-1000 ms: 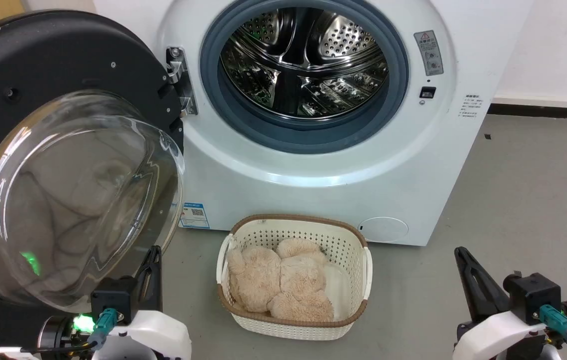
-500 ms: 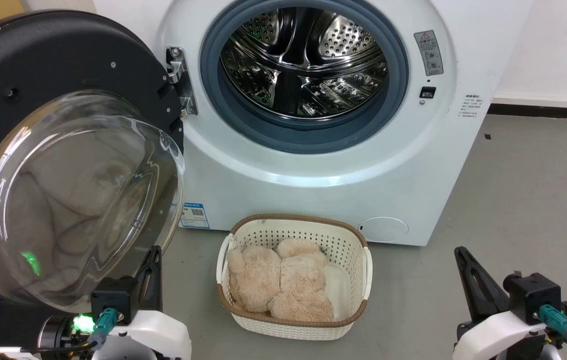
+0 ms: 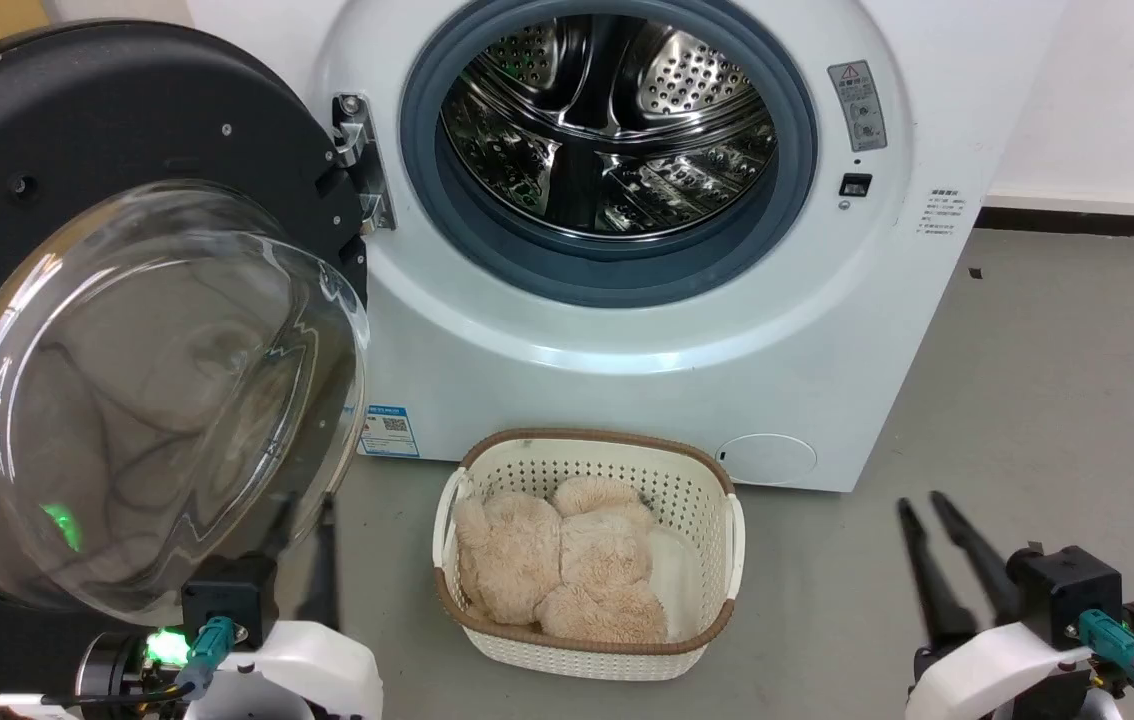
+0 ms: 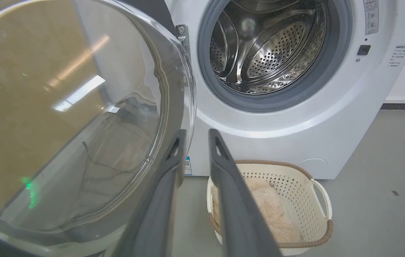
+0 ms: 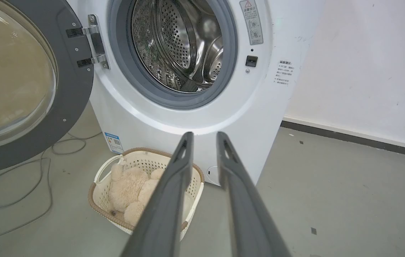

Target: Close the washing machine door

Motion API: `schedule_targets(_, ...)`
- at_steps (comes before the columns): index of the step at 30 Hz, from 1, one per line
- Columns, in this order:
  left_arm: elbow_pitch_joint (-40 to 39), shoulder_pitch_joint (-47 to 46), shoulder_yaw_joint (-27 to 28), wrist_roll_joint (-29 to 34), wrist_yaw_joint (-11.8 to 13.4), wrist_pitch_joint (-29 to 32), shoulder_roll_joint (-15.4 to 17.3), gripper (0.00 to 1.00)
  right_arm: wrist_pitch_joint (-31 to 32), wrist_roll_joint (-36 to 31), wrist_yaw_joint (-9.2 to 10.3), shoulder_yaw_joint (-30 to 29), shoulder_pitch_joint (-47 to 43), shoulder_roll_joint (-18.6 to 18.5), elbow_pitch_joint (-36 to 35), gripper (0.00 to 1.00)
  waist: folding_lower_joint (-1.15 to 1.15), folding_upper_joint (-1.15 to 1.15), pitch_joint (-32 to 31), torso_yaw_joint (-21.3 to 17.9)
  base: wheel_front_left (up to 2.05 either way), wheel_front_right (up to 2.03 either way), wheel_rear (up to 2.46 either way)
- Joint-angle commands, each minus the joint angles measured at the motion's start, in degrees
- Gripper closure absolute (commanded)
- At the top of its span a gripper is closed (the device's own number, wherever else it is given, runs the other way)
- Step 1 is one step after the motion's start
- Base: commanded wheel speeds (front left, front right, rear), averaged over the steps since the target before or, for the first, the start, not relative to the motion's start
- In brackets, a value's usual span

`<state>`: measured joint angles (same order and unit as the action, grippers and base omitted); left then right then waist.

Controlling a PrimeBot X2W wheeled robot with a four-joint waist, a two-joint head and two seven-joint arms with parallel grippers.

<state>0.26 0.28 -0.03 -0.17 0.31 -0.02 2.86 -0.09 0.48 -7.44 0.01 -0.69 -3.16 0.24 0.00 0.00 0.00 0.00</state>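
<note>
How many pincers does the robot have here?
2. The left pincer is at the lower left, beside the open door; the right pincer is at the lower right, over the floor.

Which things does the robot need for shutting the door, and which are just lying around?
For the job:
door
washing machine
left gripper, beside the door

Just lying about:
basket
fluffy toy in the basket
cable on the floor

Bare laundry corner; white washing machine point(image 3: 627, 330), cream basket point(image 3: 692, 490) on grey floor point(image 3: 1047, 400); plain white wall point(image 3: 1117, 100)
</note>
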Motion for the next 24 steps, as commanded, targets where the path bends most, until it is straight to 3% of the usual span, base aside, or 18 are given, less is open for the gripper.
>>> schedule_targets(1, 0.0, 0.0, 0.0, 0.0, 0.1, -0.1, 0.0, 0.00, -0.1, 0.1, 0.00, -0.1, 0.0, 0.0, 0.0, 0.00, 0.00, 0.00, 0.0, 0.0, 0.00, 0.00, 0.00)
schedule_targets(7, 0.0, -0.2, -0.5, -0.1, 0.9, -0.8, 0.0, 0.00, -0.8, 0.8, 0.00, -0.6, 0.0, 0.0, 0.2, 0.00, 0.00, 0.00, 0.1, 0.1, 0.00, 0.00, 0.00)
schedule_targets(8, -0.1, -0.3, -0.5, -0.1, 1.0, -1.0, 0.0, 0.73, -1.0, 0.9, 0.00, -0.7, 0.0, 0.0, 0.2, 0.00, 0.00, 0.00, 0.1, 0.1, 0.00, 0.00, 0.00)
schedule_targets(9, -0.2, -0.3, -0.6, -0.1, 1.1, -1.1, 0.0, 1.00, -1.1, 1.1, 0.00, -0.8, 0.0, 0.0, 0.2, 0.00, 0.00, 0.00, 0.1, 0.2, 0.00, 0.00, 0.00)
schedule_targets(24, -4.4, -2.1, -1.0, -0.1, 2.5, -2.9, 0.9, 1.00, -2.9, 2.9, -0.01, -2.1, -0.2, 0.1, 0.6, 0.00, 0.00, 0.00, 0.2, 2.0, 0.00, 0.00, 0.00)
